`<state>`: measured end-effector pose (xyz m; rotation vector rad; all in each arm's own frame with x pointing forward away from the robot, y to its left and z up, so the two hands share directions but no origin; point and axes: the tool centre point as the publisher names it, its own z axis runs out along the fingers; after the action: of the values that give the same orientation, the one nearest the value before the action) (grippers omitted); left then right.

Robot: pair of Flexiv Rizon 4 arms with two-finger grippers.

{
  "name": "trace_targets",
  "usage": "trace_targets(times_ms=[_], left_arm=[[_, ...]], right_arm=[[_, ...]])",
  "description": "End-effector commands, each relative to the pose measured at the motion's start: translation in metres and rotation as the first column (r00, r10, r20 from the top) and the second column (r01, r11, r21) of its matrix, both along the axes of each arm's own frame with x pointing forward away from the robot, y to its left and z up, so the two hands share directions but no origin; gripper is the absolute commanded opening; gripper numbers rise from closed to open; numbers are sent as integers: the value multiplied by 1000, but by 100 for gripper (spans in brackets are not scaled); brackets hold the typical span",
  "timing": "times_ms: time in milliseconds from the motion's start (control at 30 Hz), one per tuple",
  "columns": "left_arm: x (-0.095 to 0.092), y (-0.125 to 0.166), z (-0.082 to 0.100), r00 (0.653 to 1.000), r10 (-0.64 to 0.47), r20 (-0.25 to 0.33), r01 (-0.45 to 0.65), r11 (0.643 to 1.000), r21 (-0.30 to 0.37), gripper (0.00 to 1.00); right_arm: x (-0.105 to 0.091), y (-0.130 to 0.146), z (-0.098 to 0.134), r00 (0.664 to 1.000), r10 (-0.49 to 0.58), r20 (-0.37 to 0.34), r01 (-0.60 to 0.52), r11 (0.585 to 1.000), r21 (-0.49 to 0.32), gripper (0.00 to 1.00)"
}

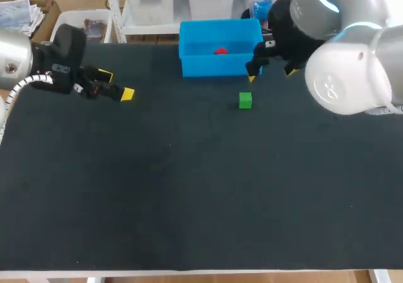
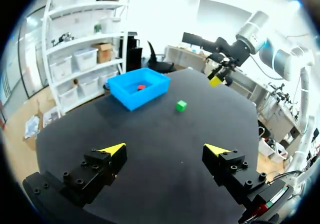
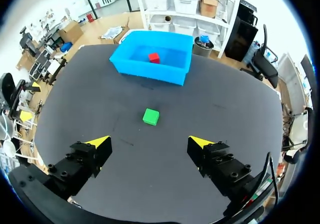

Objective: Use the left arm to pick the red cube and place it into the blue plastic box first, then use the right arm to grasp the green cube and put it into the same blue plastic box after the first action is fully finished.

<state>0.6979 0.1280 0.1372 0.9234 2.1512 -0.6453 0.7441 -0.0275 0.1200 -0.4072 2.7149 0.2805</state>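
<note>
Head view: red cube (image 1: 220, 50) is contained in blue plastic box (image 1: 189, 65); green cube (image 1: 245, 100) is set on surface (image 1: 189, 188) near the box. Left fingers (image 1: 128, 94) and right fingers (image 3: 200, 143) are spread wide, empty.

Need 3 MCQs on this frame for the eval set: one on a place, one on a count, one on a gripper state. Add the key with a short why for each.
1. Where is the red cube?
A) in a gripper
B) inside the blue box
C) stacked on another cube

2. How many cubes lie on the table outside the box?
A) none
B) one
C) two

3. The right gripper is:
A) open and empty
B) shut on a cube
C) out of view

Key:
1 B, the red cube sits on the box floor in both wrist views.
2 B, only the green cube lies on the table, in front of the box.
3 A, its fingers stand apart with nothing between them.
</note>
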Motion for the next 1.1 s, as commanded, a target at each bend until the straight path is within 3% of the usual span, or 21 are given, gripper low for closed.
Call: trace_targets(times_ms=[33,467,767,1100], left_arm=[[-1,2,-1,1000,-3,6,3,1000,-8,100],[-1,2,-1,1000,-3,6,3,1000,-8,100],[-1,2,-1,1000,-3,6,3,1000,-8,100],[-1,2,-1,1000,-3,6,3,1000,-8,100]], right_arm=[[-4,1,1,1000,-15,14,15,1000,-24,100],[-4,1,1,1000,-15,14,15,1000,-24,100],[18,23,-25,985,-160,-64,154,985,-80,100],[39,40,-46,973,-221,-64,210,968,-138,100]])
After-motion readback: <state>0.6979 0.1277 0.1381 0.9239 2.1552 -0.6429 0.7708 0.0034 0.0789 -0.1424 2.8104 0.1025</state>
